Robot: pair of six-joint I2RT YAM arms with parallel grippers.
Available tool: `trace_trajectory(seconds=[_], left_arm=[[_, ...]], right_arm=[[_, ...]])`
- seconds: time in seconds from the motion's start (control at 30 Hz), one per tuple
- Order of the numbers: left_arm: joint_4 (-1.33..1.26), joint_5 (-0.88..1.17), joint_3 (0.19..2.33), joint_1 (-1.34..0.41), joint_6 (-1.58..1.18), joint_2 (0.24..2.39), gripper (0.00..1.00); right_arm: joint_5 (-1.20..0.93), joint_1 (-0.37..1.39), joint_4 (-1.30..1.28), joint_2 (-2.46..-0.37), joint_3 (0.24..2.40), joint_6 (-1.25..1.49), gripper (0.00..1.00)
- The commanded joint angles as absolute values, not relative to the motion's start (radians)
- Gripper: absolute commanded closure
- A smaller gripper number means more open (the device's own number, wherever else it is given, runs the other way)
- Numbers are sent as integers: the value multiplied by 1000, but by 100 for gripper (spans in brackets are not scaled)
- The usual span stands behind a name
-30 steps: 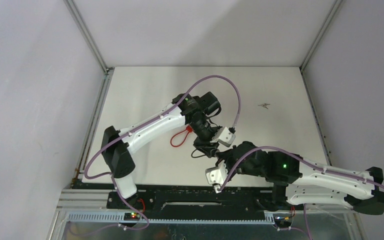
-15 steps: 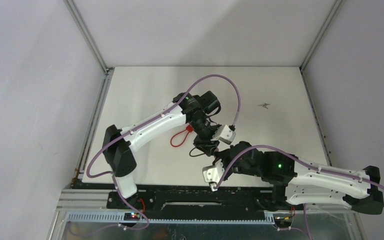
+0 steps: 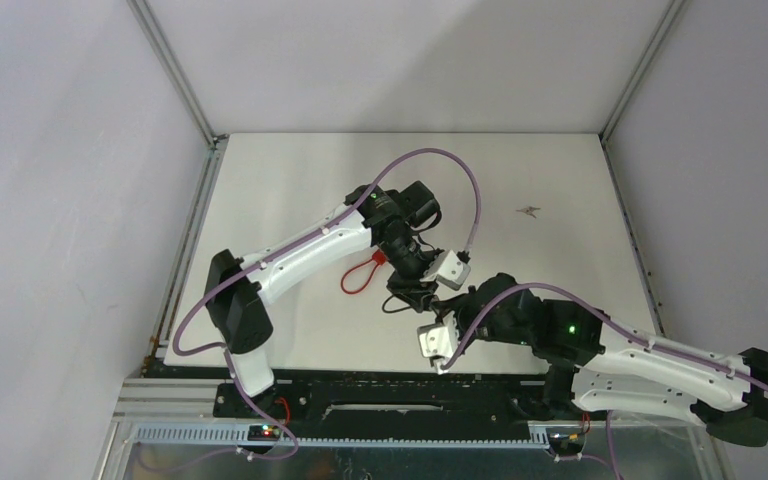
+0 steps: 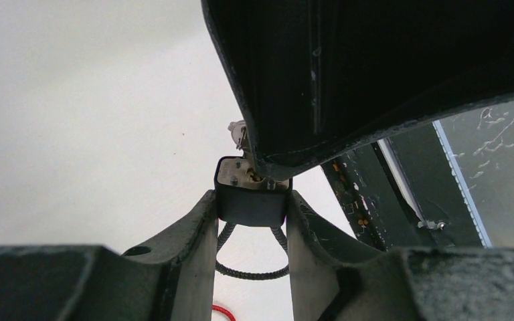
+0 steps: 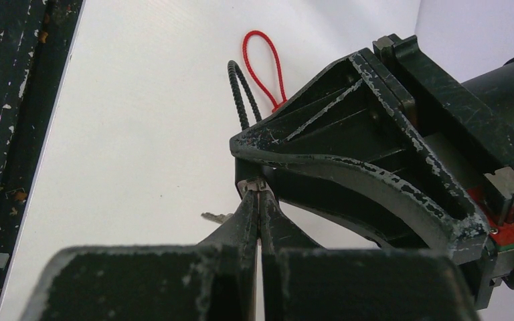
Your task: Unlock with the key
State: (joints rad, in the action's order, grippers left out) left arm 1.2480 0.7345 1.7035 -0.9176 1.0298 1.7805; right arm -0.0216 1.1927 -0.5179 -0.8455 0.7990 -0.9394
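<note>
Black padlock (image 4: pixel 249 190), cable-shackled: sitting clamped between the fingers of the part-open left tool (image 4: pixel 250 212). Right tool (image 5: pixel 259 200), pinched fully closed, is gripping the key (image 5: pixel 254 185) at its tips, meeting the padlock's keyway face. Insertion is seemingly under way. Turning and freeing the shackle (image 4: pixel 251 271) are awaiting.

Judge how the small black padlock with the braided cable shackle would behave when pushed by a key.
The small black padlock looks boxy and rigid, so probably sits steady in the left gripper, which clamps its flat sides. Its braided cable shackle droops in a loop, so likely floppy, offering no bracing. Being small, probably light.
</note>
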Motion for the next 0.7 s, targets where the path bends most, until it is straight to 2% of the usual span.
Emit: trace_trajectory(seconds=[0.0, 0.67], left_arm=[[1222, 897, 1783, -934, 1020, 1733, 100], [1274, 978, 1821, -922, 1027, 1771, 100]], right_arm=[[-23, 1200, -516, -862, 780, -941, 100], [154, 1305, -374, -843, 659, -1002, 100]])
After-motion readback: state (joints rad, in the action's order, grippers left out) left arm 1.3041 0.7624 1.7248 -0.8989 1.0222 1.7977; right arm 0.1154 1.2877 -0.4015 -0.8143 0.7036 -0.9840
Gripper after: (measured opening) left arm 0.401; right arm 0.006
